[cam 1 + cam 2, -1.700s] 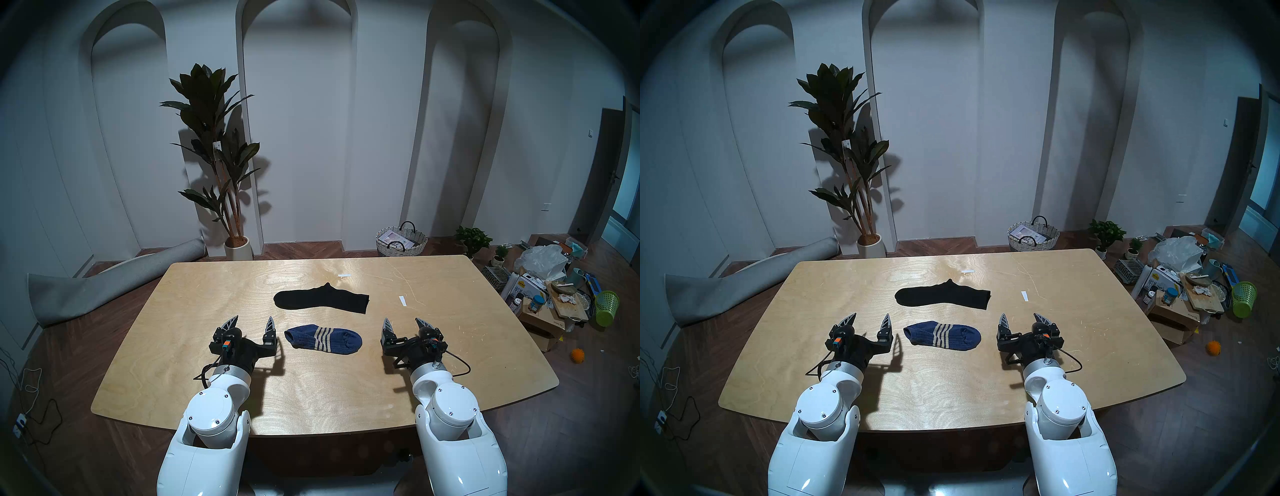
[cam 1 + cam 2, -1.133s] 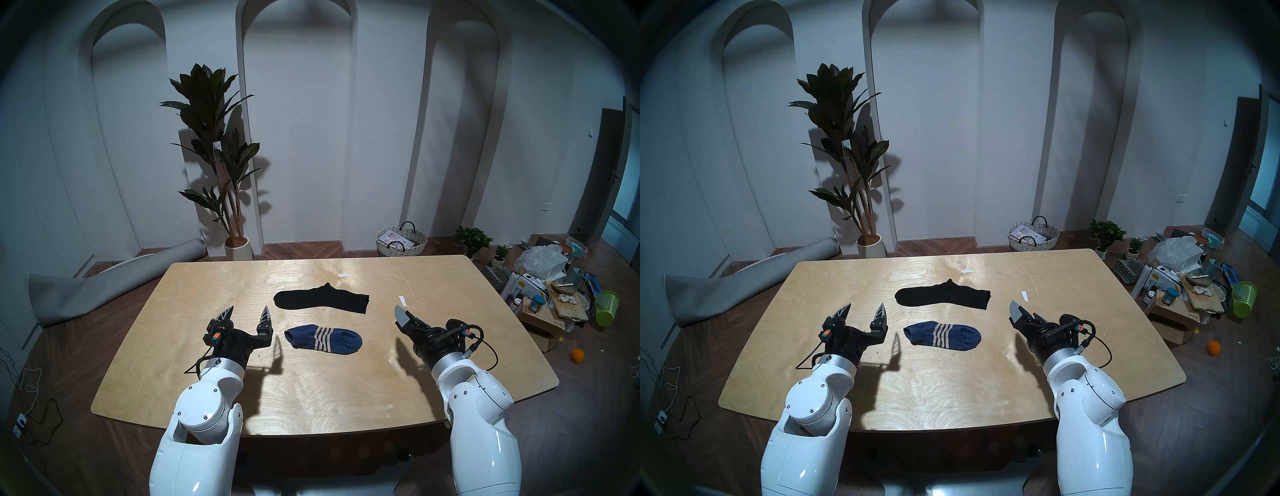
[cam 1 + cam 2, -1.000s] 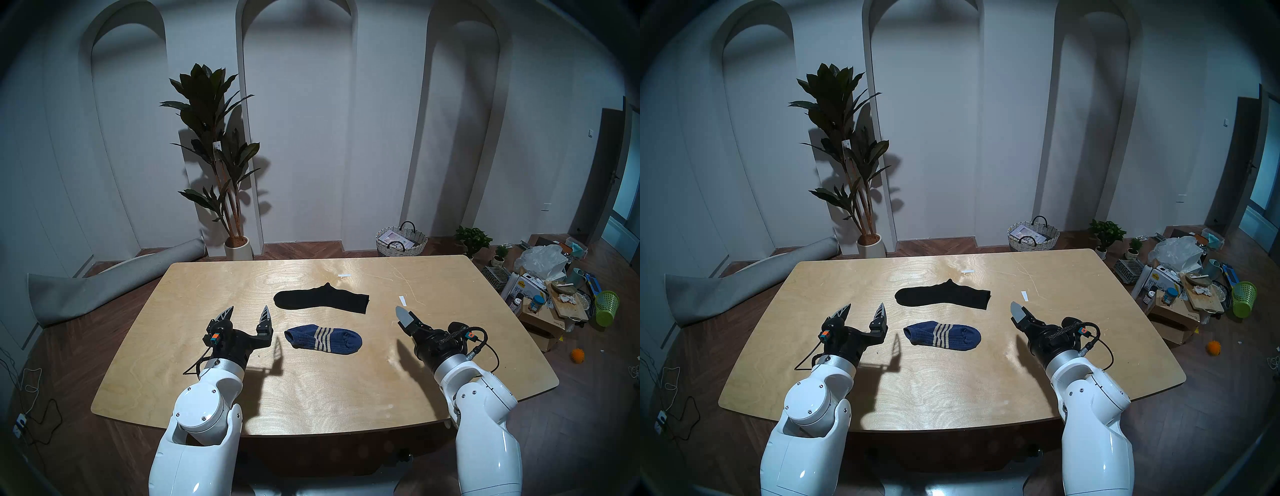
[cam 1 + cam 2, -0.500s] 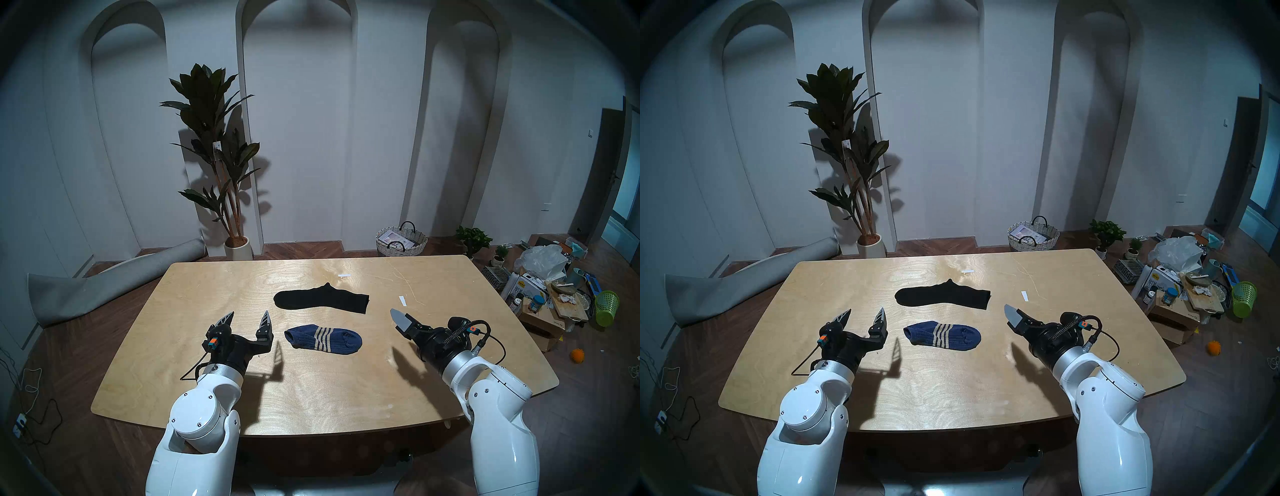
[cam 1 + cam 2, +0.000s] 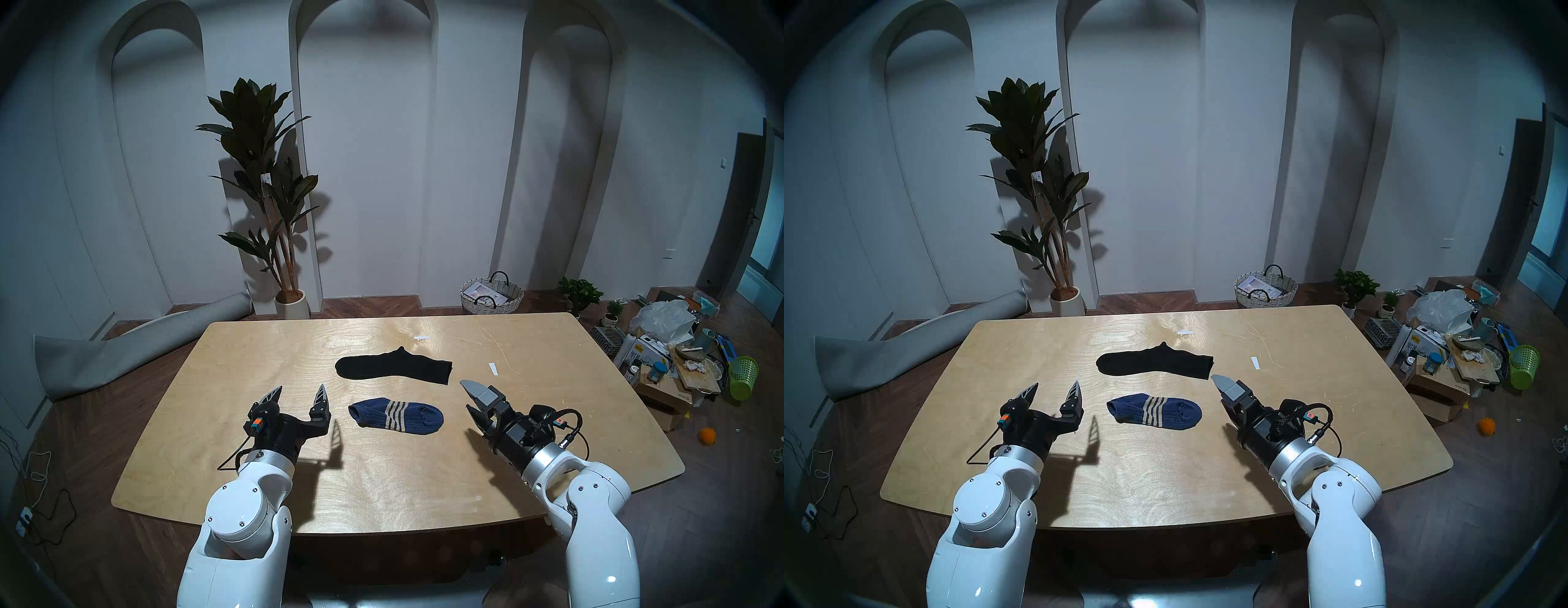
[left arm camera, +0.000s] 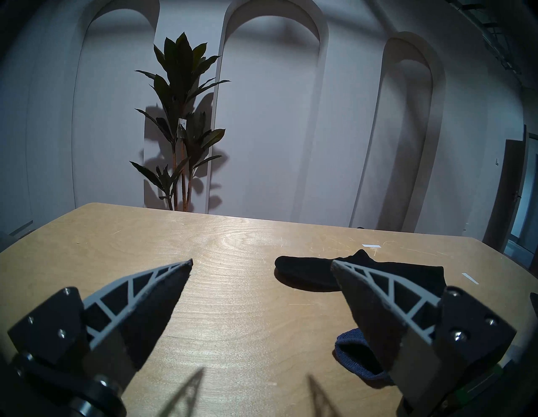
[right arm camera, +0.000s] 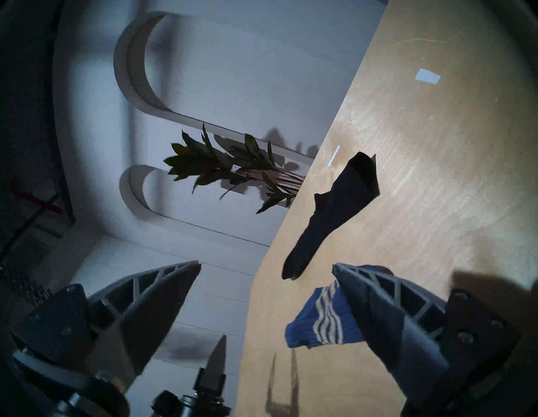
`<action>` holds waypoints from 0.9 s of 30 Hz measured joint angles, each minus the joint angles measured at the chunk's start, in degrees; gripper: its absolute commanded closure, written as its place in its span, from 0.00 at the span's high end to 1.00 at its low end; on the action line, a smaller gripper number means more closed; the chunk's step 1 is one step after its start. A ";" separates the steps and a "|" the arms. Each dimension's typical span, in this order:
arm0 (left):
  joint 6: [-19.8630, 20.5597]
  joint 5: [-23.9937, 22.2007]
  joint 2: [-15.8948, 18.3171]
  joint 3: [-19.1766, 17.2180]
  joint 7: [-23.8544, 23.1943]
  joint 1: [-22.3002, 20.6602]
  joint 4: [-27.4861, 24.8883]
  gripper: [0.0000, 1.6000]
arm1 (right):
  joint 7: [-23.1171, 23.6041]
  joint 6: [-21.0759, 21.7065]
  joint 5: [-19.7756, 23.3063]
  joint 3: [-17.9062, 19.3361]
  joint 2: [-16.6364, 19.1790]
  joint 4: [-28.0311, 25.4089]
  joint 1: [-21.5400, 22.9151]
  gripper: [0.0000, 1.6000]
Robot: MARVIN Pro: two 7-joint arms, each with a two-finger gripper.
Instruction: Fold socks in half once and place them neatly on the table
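A plain black sock (image 5: 394,367) lies flat near the middle of the birch table (image 5: 382,488). A navy ribbed sock with tan stripes (image 5: 396,416) lies flat just in front of it. My left gripper (image 5: 300,388) is open and empty above the table, left of the navy sock's cuff end. My right gripper (image 5: 466,395) is open and empty, rolled on its side with one finger above the other, just right of the navy sock's toe end. The left wrist view shows the black sock (image 6: 305,270) and the navy sock (image 6: 358,361). The right wrist view shows both too (image 7: 334,209), (image 7: 323,323).
Two white tape strips (image 5: 421,338), (image 5: 493,368) lie on the table behind and to the right of the black sock. On the floor are a potted plant (image 5: 292,303), a rolled rug (image 5: 127,352), a wicker basket (image 5: 492,295) and clutter (image 5: 679,361) at the right.
My right wrist has rolled onto its side and the gripper has swung left, close to the navy sock's right end. My left gripper has drifted slightly back. The socks have not moved.
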 measured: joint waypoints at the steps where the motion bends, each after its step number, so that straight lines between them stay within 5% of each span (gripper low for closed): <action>1: 0.00 0.00 -0.04 0.00 0.06 -0.01 -0.01 1.00 | -1.09 -0.48 1.50 -0.04 -0.10 -0.01 0.13 1.00; 12: 0.00 -0.03 -0.36 0.01 0.49 -0.05 -0.15 1.00 | -12.83 -9.00 8.70 -2.32 -0.33 -0.70 1.71 1.00; 27: 0.15 -0.14 -0.46 -0.73 1.01 0.01 -0.72 1.00 | -31.08 -24.39 19.01 -10.06 1.37 2.28 7.54 1.00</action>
